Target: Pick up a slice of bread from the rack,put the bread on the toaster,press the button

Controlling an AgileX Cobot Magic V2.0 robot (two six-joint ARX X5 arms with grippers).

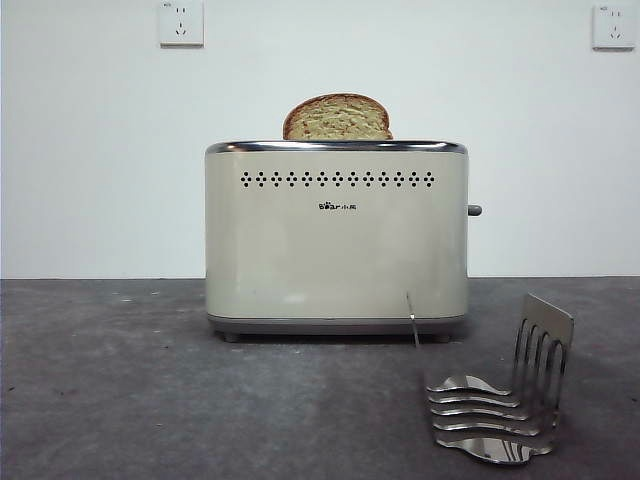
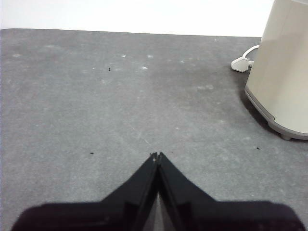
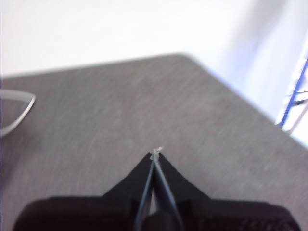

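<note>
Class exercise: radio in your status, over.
Left gripper and right gripper shut, empty, away from toaster. Slice of bread in slot. Rack empty. Button unobstructed.

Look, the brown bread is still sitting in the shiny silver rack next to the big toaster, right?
Not quite. The front view shows the slice of bread poking out of the top of the toaster, not in the rack. The shiny silver rack does stand beside the big toaster, but it holds no bread.
</note>
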